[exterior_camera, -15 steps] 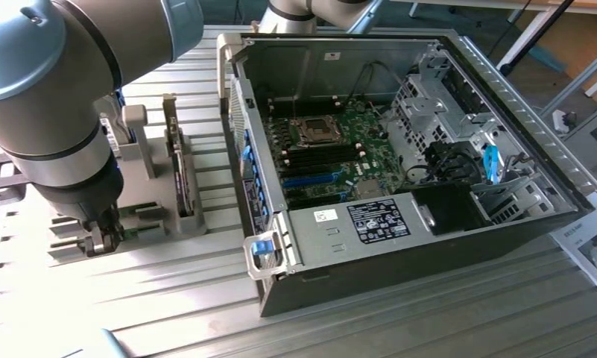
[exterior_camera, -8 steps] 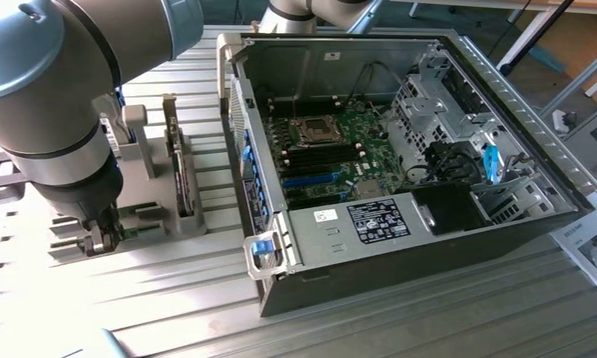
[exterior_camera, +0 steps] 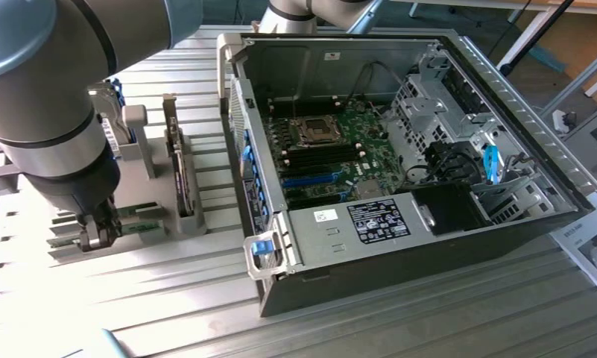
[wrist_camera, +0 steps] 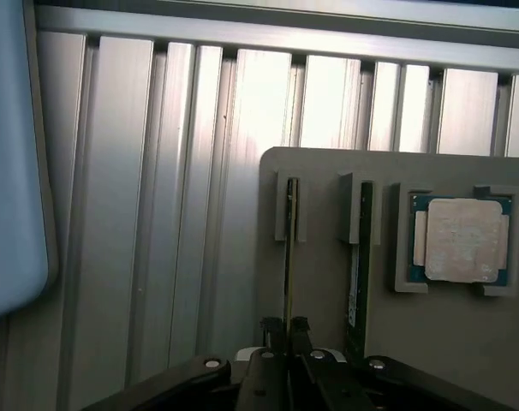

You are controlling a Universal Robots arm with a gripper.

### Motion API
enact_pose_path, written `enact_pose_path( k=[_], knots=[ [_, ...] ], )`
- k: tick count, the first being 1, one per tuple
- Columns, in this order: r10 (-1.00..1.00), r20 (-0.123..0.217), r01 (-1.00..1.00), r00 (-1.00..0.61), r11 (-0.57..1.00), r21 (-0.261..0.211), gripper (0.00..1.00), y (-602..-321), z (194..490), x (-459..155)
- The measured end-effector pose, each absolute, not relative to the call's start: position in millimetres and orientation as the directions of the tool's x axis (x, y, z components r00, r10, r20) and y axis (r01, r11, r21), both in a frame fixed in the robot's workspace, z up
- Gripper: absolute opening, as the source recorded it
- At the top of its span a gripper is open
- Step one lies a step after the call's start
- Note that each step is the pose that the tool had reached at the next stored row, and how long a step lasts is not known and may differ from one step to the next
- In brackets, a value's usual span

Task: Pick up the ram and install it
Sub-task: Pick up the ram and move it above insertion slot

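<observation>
Holding the ram [wrist_camera: 289,257] by its thin edge, our pincer [wrist_camera: 285,330] is clenched on it in the grey holder [wrist_camera: 448,342], lower left of the exterior view; we judge a straight, untwisted lift is best.

The table [wrist_camera: 157,214] under me was ribbed bare metal, smooth and bright enough to throw glare, while the holder [wrist_camera: 328,180] on it looked like matt grey plastic. The ram [wrist_camera: 289,248] showed a thin dark edge with a dull sheen, the chip [wrist_camera: 463,240] had a pale, brushed-looking metal lid, and my pincer [wrist_camera: 287,325] was matt black. My arm [exterior_camera: 39,89] wore a smooth satin grey shell, and the computer case [exterior_camera: 308,56] was dull grey sheet metal with a glossy blue plastic latch [exterior_camera: 263,252].
</observation>
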State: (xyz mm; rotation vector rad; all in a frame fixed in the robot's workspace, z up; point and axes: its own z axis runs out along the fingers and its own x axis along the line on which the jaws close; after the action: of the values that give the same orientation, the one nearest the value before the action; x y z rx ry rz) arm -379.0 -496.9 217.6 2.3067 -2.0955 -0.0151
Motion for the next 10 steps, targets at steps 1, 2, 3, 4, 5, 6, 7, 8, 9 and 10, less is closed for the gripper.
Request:
enact_pose_path(
  k=[1,2,3,4,5,6,7,8,9,10],
  knots=[
    [-0.995,0.01,-0.995,0.096,-0.096,0.025,0.14,-497,218,-379],
    [-0.995,0.011,-0.995,0.096,-0.095,0.025,0.14,-497,220,-379],
    [-0.995,0.011,-0.995,0.096,-0.096,0.025,0.14,-497,225,-379],
    [-0.995,0.011,-0.995,0.096,-0.095,0.025,0.14,-497,227,-379],
    [-0.995,0.011,-0.995,0.096,-0.095,0.025,0.14,-497,229,-379],
    [-0.995,0.011,-0.995,0.096,-0.095,0.025,0.14,-497,231,-379],
    [-0.995,0.011,-0.995,0.096,-0.095,0.025,0.14,-497,233,-379],
    [-0.995,0.011,-0.995,0.096,-0.096,0.025,0.14,-497,235,-379],
    [-0.995,0.011,-0.995,0.096,-0.095,0.025,0.14,-497,237,-379],
    [-0.995,0.011,-0.995,0.096,-0.095,0.025,0.14,-497,239,-379]
  ],
)
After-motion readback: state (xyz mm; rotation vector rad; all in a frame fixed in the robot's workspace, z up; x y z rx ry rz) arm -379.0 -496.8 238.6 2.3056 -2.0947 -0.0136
